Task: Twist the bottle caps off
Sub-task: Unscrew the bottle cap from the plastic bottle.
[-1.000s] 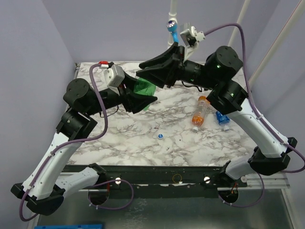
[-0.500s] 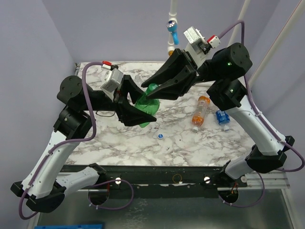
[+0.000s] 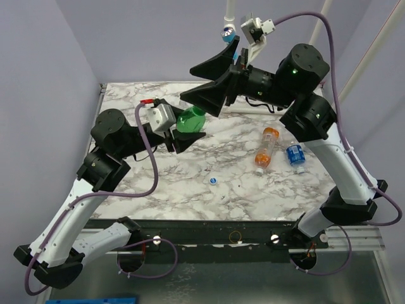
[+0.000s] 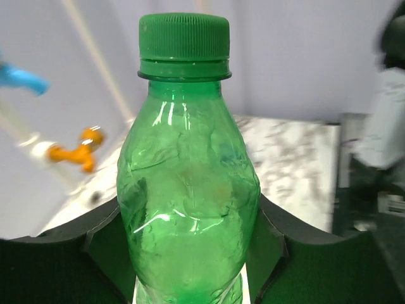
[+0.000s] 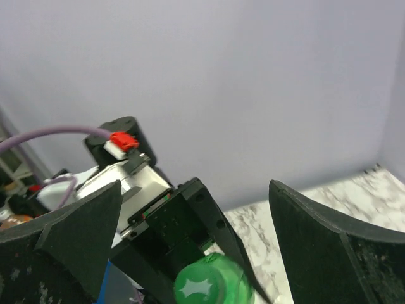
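Left wrist view fills with the green bottle (image 4: pixel 190 190), its green cap (image 4: pixel 183 38) still screwed down tight against the neck ring. The left hand (image 4: pixel 190 235) pinches the bottle low on its body, one finger on each side, and holds it in the air over the back of the table (image 3: pixel 158 190), with the cap aimed toward the right arm. The right hand (image 5: pixel 195 190) is spread wide and touches nothing. From its own camera the cap sits low between the two fingers, nearer the bottom edge than their tips. That offset is my first worry: if the fingers press together from here, they may catch the neck or slide off the cap's rim rather than seat on its ribbed side. Second, the bottle wall looks thin and glossy, so a hard turn on the cap could spin the whole bottle in the left hand's pinch, or crush it, and the cap would not break loose. If it slips out, it drops to the table, where the orange bottle (image 3: pixel 266 149), the blue-label bottle (image 3: pixel 295 157) and a loose cap (image 3: pixel 214 180) lie. Finally, the two hands are close, so a deep reach could knock them together.
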